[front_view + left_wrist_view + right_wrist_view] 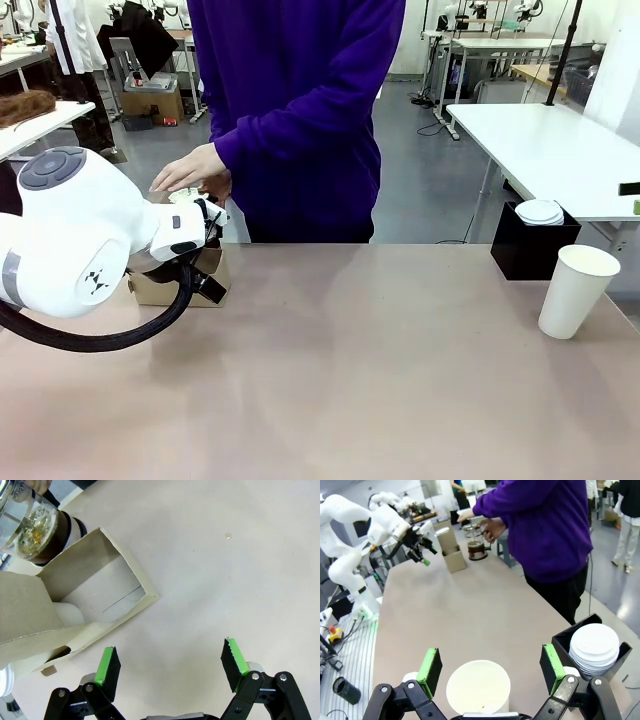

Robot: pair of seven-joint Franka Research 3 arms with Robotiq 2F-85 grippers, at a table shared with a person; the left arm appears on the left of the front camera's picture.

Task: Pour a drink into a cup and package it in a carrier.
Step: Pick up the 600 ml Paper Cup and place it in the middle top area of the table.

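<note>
The drink is dark liquid in a clear jug at the far left of the table, just behind the brown cardboard carrier. A person's hand rests on the jug's top. My left gripper hangs open beside the carrier, touching nothing. The cup, tall, white and open-topped, stands free at the table's right. From above, my right gripper is open, and the cup's mouth appears between its green pads.
A black box with a stack of white lids stands behind the cup at the right. The person in a purple top stands at the far edge. The left arm's big white body covers the table's left side.
</note>
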